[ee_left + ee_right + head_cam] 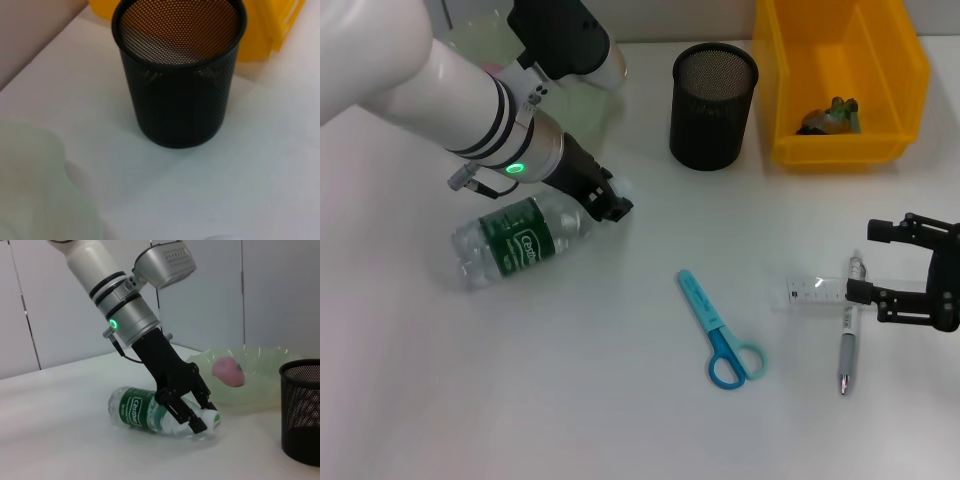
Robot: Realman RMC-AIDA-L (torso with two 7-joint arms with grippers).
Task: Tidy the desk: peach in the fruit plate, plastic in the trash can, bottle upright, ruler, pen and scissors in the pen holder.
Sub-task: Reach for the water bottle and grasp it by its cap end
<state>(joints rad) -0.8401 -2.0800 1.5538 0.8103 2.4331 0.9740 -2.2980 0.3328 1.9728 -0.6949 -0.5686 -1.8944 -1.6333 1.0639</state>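
Note:
A clear bottle [515,243] with a green label lies on its side at the left. My left gripper [615,200] is part open on its neck, also seen in the right wrist view [205,420]. My right gripper [865,262] is open at the right edge, its fingers well above the table, one over a silver pen [846,335]. A clear ruler [813,292] lies across the pen. Blue scissors [720,330] lie in the middle. The black mesh pen holder [713,105] stands at the back. A pink peach [228,371] lies in the pale green fruit plate [260,365].
A yellow bin [840,150] stands at the back right with crumpled plastic [830,117] inside. The pen holder [180,85] fills the left wrist view, with the yellow bin behind it. The fruit plate sits at the back left behind my left arm.

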